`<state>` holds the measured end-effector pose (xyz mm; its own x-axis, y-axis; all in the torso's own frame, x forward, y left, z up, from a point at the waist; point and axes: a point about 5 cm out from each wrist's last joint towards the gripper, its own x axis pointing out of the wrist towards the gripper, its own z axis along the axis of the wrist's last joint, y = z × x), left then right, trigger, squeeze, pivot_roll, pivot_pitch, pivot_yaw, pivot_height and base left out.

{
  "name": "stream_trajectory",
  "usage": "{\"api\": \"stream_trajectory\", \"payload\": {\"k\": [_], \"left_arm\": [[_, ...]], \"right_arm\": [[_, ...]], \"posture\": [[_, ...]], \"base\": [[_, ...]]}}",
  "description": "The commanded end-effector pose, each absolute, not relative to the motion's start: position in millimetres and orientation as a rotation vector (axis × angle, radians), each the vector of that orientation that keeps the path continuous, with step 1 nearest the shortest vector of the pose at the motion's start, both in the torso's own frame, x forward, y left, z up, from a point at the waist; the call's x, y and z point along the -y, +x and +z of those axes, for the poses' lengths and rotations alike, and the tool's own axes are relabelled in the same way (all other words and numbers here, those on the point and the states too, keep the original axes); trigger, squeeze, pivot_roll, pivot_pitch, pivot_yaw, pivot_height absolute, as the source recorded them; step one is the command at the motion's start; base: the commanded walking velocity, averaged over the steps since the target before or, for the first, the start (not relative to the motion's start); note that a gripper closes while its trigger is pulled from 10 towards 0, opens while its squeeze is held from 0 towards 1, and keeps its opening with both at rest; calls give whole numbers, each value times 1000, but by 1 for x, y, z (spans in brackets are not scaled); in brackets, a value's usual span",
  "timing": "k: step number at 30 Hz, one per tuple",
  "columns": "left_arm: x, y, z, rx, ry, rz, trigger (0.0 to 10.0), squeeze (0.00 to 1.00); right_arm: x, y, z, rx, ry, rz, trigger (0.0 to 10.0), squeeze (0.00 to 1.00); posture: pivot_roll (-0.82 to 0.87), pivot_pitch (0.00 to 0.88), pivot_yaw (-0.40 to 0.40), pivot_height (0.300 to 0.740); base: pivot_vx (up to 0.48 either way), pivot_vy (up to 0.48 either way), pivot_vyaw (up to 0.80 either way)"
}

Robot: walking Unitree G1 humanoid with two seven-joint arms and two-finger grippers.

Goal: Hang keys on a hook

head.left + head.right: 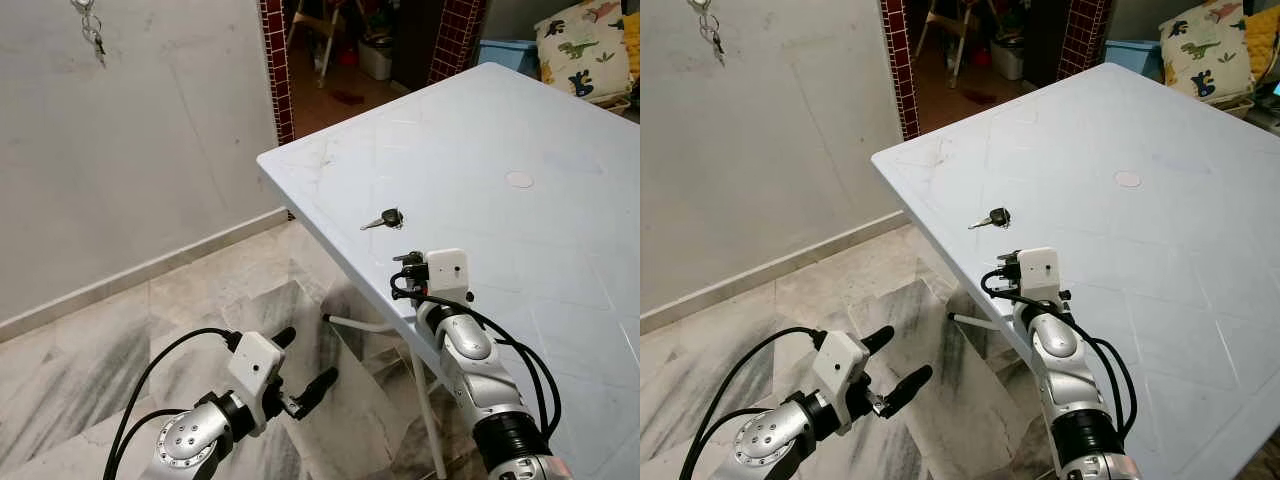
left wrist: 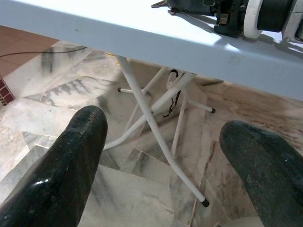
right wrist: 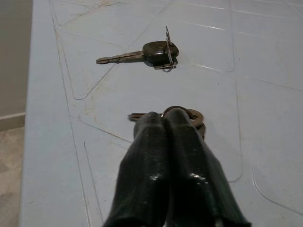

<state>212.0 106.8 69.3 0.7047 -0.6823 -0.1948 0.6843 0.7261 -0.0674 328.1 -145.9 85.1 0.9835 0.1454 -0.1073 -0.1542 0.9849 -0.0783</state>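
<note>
A: How is the right gripper (image 3: pixel 165 118) posed?

B: Extended at frame centre over the table (image 1: pixel 560 120), fingers pressed together on a key ring (image 3: pixel 187 115).

A: The rest?

B: A black-headed key (image 1: pixel 385 218) is seen beyond; the left gripper (image 1: pixel 305 372), lower left, is spread wide.

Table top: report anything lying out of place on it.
One set of keys lies loose on the pale blue table rather than on a hook: a black-headed key with its ring standing upright; a second key set is held in the shut tips of the right gripper. Another bunch hangs on the wall.

Right pincer (image 3: pixel 165 123) closed, left pincer (image 2: pixel 165 156) spread
</note>
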Motion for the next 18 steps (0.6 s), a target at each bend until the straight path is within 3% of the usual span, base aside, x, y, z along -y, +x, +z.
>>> {"api": "stream_trajectory", "payload": {"k": [1,10,18], "left_arm": [[-110,210,70,-219,18,-757,10000,0],[-110,210,71,-219,18,-755,10000,0],[-110,211,72,-220,18,-751,10000,0]], "right_arm": [[145,324,74,-156,-68,145,0,0],[146,326,79,-124,-47,137,0,0],[138,333,117,37,101,180,0,0]], "posture": [[40,106,62,740],[40,106,61,740],[39,106,62,740]], "base": [[0,0,0],[0,0,0],[0,0,0]]}}
